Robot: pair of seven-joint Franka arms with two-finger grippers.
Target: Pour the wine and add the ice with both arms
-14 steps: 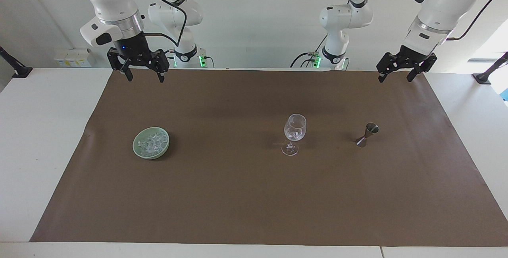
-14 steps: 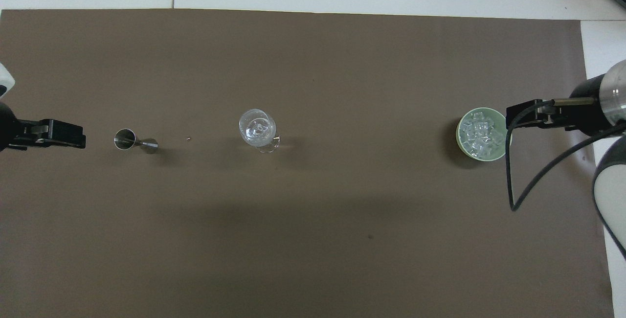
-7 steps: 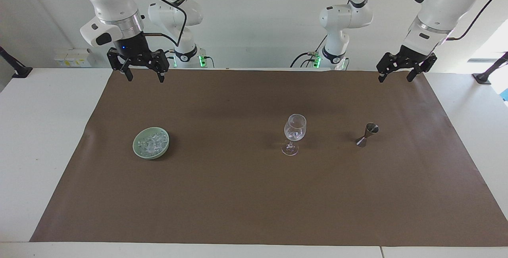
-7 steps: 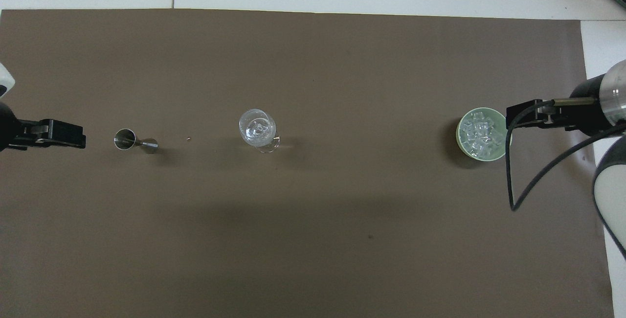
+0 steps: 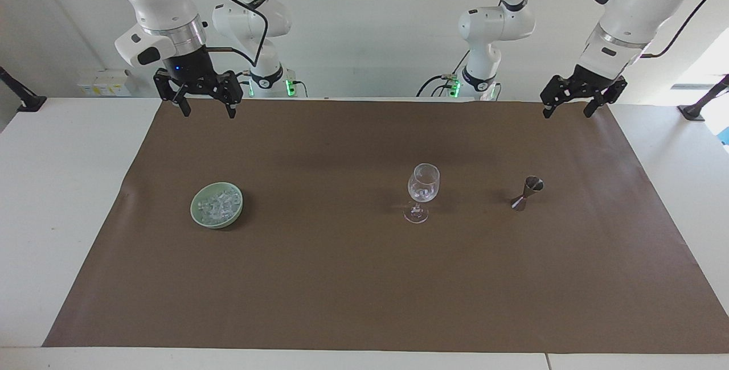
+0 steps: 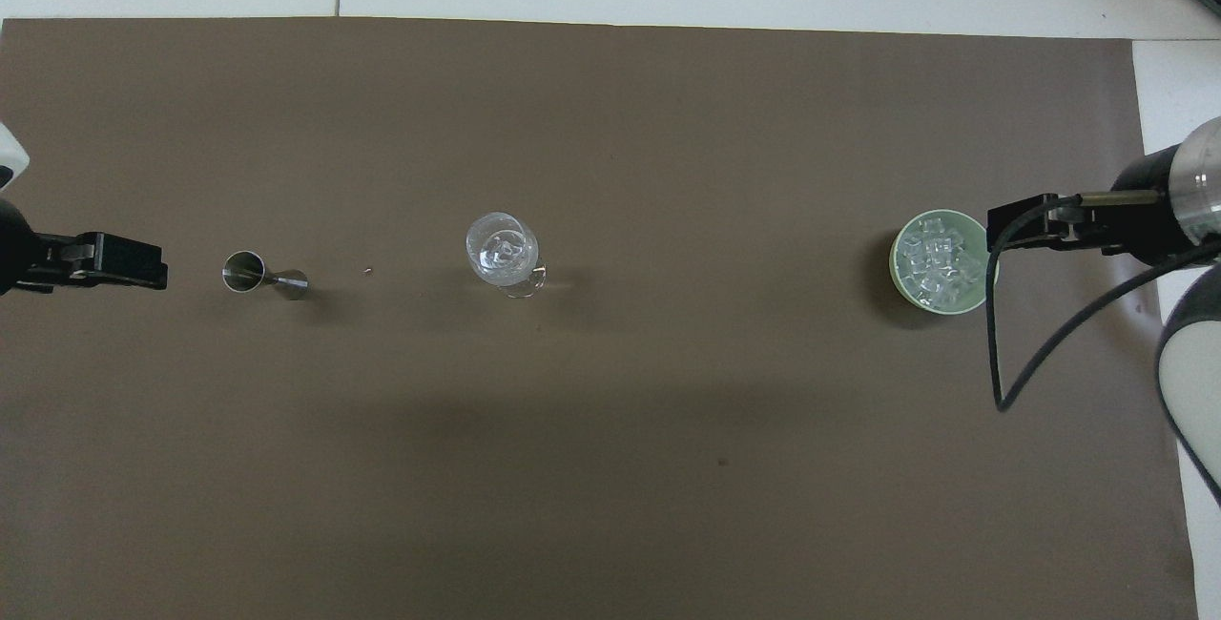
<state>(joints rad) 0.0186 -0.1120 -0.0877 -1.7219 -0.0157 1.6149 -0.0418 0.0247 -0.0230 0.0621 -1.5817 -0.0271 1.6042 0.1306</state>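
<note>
White walls back a white table (image 5: 68, 188) covered by a brown mat (image 5: 342, 279), with both arms raised at the robots' edge of the mat. Right gripper (image 5: 206, 109), fingers spread and empty, hangs above the mat's edge; the green bowl (image 5: 196, 213) heaped with ice (image 5: 217, 205) stands on the mat below it and farther out from the robots, well apart from its fingertips. Wine glass (image 5: 423, 190), upright near the mat's middle, lies between the two grippers and well clear of both; something clear shows in its bowl, though what it is cannot be told. Metal measuring cup (image 5: 527, 192), an upright double cone, stands beside the glass toward the left arm's end, below and farther out than the left gripper (image 5: 567, 109), which is likewise spread and empty. Probable hazards: the cubes are small, glassy and likely slippery, so a pinch may squirt one onto the mat; the measuring cup is narrow-waisted and light, so an off-centre closure could tip it and spill whatever it may hold; the tall glass on its thin stem could topple if either arm brushes it.
</note>
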